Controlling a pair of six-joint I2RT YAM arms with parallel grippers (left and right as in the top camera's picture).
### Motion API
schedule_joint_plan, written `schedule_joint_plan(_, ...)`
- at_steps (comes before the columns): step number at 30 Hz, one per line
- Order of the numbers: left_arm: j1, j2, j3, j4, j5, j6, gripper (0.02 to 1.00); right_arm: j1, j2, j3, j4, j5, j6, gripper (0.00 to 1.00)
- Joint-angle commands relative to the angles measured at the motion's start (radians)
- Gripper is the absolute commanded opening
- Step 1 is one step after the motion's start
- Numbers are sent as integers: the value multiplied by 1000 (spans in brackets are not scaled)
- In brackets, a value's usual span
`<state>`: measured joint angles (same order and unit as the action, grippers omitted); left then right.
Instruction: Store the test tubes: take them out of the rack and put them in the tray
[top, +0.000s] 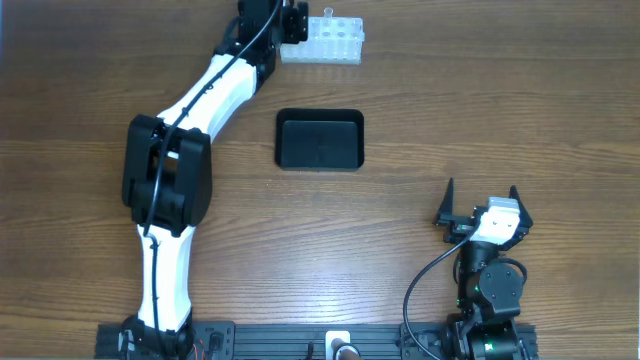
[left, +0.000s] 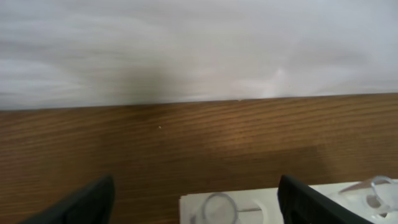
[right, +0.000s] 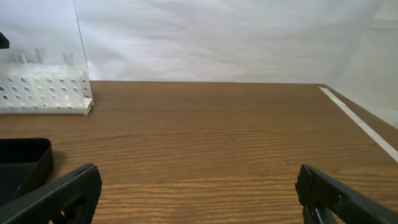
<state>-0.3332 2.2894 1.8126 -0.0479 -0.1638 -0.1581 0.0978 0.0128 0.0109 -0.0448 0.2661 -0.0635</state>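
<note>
The left gripper (left: 196, 204) is hovering at the white rack (top: 322, 42), fingers apart, a test tube (left: 217, 210) standing between them. The right gripper (top: 482, 205) is resting spread near its base, and the black tray (top: 320, 160) is lying on the table (top: 500, 100) near the rack.

Brown wood-grain table (top: 500, 120) carrying a rack, a tray and a rail.

The tabletop spans the whole top view, its grain running side to side; in the wrist views it ends at a plain white backdrop. A white perforated plastic rack (top: 320, 57) stands on it at the upper centre of the frame, close to the top edge. A black rectangular plastic tray (top: 320, 114) with rounded corners lies flat at the centre of the frame, directly below the rack and apart from it, with bare wood between them. A black mounting rail (top: 270, 340) runs along the bottom edge. A pale strip of tape (right: 360, 124) crosses the wood near one side of the table.
</note>
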Motion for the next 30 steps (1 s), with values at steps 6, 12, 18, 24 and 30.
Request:
schedule_joint_plan(6,-11,48,33,15,-10,-11,658,-6,-8,-6,-1,13,-5,993)
schedule_joint_plan(12,-12,48,33,15,-10,-11,542,-6,-8,-6,-1,13,-5,993)
schedule_joint_plan(18,-12,49,33,15,-10,-11,417,-6,-8,-6,-1,13,-5,991)
schedule_joint_plan(24,-12,49,33,15,-10,-11,301,-6,-8,-6,-1,13,-5,991)
schedule_joint_plan(30,-12,49,33,14,-10,-11,218,-6,-8,-6,-1,13,-5,991)
